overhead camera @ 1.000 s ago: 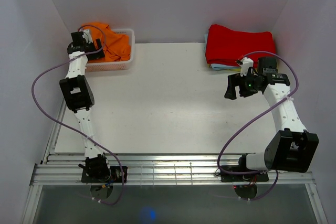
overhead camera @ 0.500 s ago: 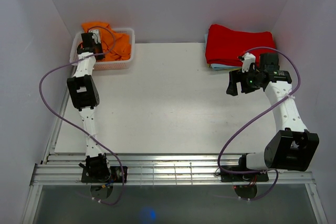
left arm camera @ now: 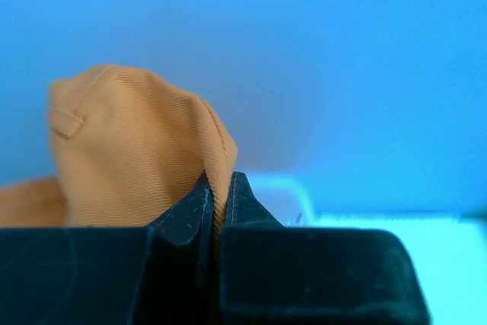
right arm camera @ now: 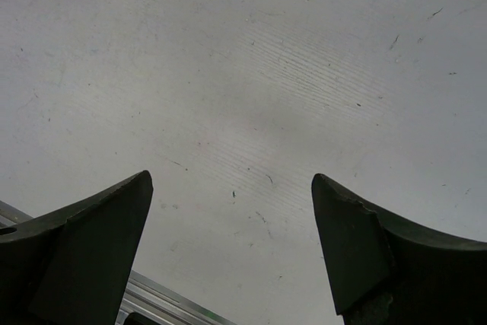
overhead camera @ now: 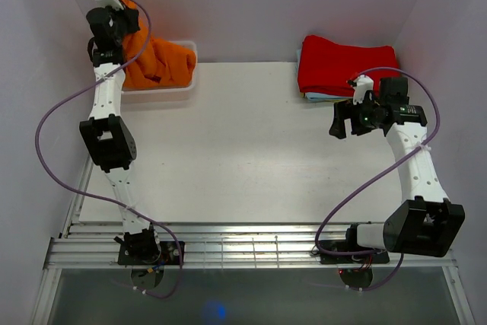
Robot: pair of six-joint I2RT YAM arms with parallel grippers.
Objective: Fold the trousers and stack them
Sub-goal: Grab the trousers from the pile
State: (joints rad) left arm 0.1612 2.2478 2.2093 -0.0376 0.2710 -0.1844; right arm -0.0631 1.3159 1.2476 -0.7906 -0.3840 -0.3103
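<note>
Trousers (overhead camera: 156, 66), top view: we see them hanging from raised left claw (overhead camera: 116, 14), lower part bunched over basket (overhead camera: 190, 49) at bench (overhead camera: 243, 157) far-left corner. Right claw (overhead camera: 338, 121) hovers near red cloth (overhead camera: 346, 66). Left wrist: claw pinches orange fold. Right wrist: we see claw wide, gripping nothing, above bench.

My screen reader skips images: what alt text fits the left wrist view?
The left gripper is shut on a fold of the orange trousers, which bulge up beside it against a plain blue background.
</note>
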